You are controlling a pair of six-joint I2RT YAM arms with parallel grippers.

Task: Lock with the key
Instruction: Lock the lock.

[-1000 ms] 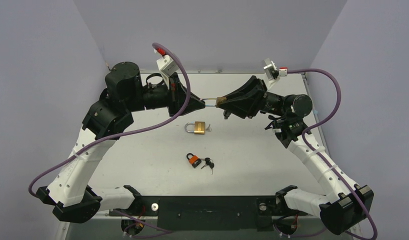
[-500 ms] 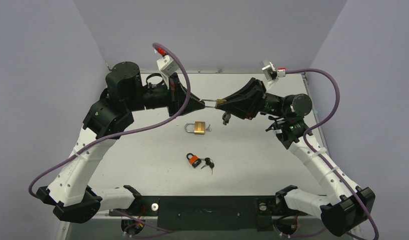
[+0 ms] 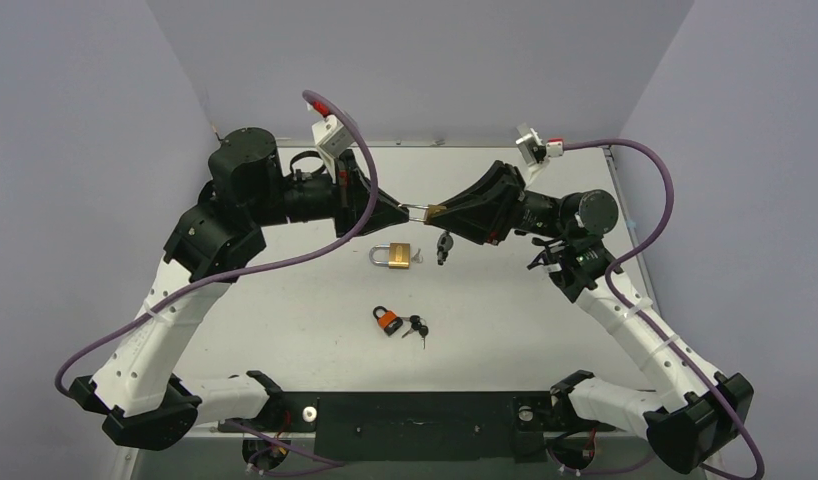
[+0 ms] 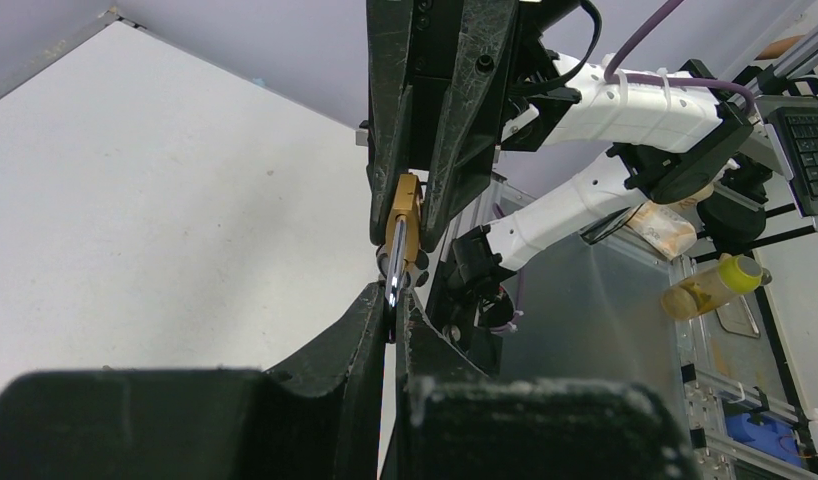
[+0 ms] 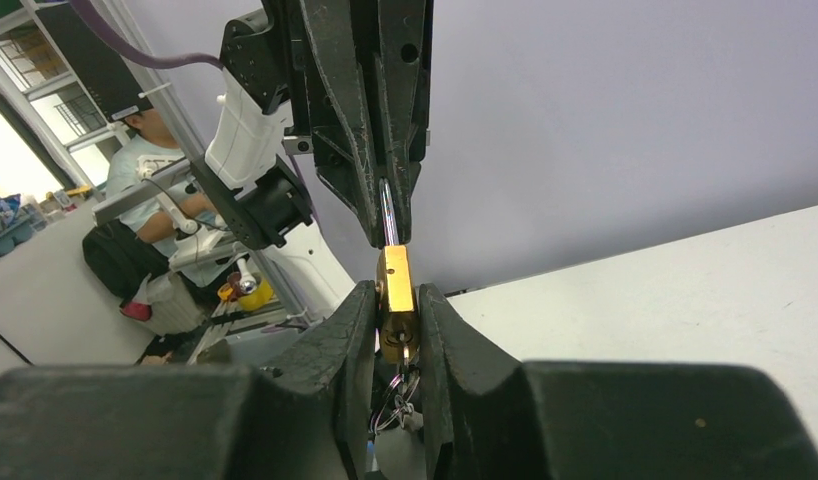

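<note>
Padlock (image 5: 395, 285) tight between left pincer (image 4: 393, 308), right pincer (image 5: 396, 322)

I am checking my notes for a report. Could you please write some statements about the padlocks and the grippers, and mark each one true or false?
1. The right gripper is shut on the brass body of the held padlock. True.
2. The left gripper holds nothing. False: it is shut on the shackle of that padlock.
3. An orange padlock lies on the table. True.
4. No keys lie near the orange padlock. False: keys lie right beside it.
5. Only one brass padlock is in view. False: a second brass padlock lies on the table.
</note>
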